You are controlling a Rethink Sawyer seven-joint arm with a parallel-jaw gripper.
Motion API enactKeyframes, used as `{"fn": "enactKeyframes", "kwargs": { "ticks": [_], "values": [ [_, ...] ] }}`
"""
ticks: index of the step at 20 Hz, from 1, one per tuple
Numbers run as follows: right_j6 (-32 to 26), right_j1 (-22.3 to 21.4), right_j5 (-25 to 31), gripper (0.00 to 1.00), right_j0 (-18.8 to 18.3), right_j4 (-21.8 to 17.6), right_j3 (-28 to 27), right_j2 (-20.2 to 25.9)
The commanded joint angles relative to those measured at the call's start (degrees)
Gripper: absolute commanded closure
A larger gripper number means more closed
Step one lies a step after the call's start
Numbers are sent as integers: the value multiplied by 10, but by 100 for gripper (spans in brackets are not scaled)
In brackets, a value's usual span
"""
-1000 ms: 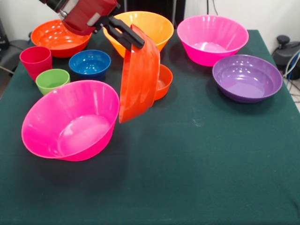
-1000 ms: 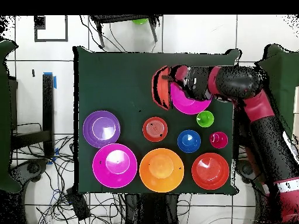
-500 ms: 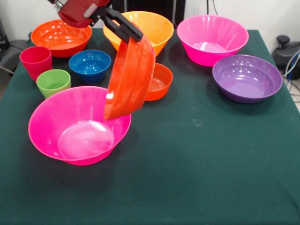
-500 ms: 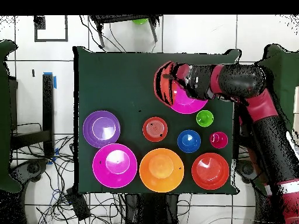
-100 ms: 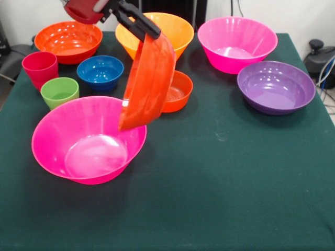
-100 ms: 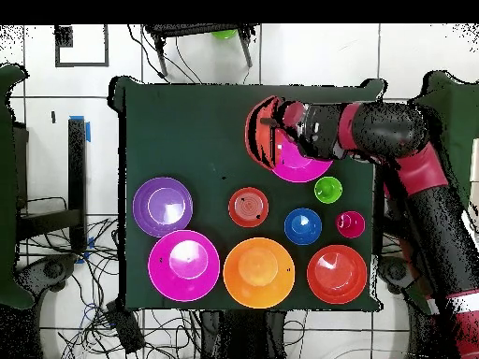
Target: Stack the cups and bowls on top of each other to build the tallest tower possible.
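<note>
Red-orange bowl [image 5: 148, 83]: clamped at its upper rim by the closed gripper [image 5: 137, 25], hanging steeply tilted, almost on edge, with its lower rim over the right side of the near large magenta bowl [image 5: 86, 140]; whether the two touch cannot be told. Near magenta bowl: empty, upright on the green table [image 5: 235, 183]. Second red-orange bowl [image 5: 68, 41], large light orange bowl [image 5: 167, 27], far magenta bowl [image 5: 237, 43], purple bowl [image 5: 276, 86], small blue bowl [image 5: 100, 71]: all upright, empty, standing apart. Small orange-red bowl [image 5: 178, 92]: partly hidden behind the held bowl. Red-pink cup [image 5: 40, 68] and lime green cup [image 5: 59, 90]: upright, just beside each other at the table's left edge, empty. Arm [image 6: 412, 168]: cut off at the front view's top edge. No readable writing or labels.
</note>
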Motion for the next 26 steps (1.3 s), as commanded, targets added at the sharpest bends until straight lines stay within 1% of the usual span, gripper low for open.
{"fn": "enactKeyframes", "kwargs": {
  "ticks": [1, 7, 9, 10, 12, 17, 18, 24, 26],
  "values": [
    [-30, -3, -4, 100, 12, 9, 38, 6],
    [-77, 50, 50, 100, 35, 7, -46, -19],
    [-94, 73, 86, 100, 54, 11, -99, -28],
    [-104, 82, 86, 100, 43, 8, -95, -29],
    [-111, 104, 110, 100, 55, 10, -130, -35],
    [-131, 156, 140, 100, 70, 8, -188, -39],
    [-131, 166, 155, 100, 75, 8, -204, -42],
    [-134, 189, 199, 100, 87, -4, -259, -40],
    [-132, 190, 207, 100, 87, -8, -265, -38]
  ]
}}
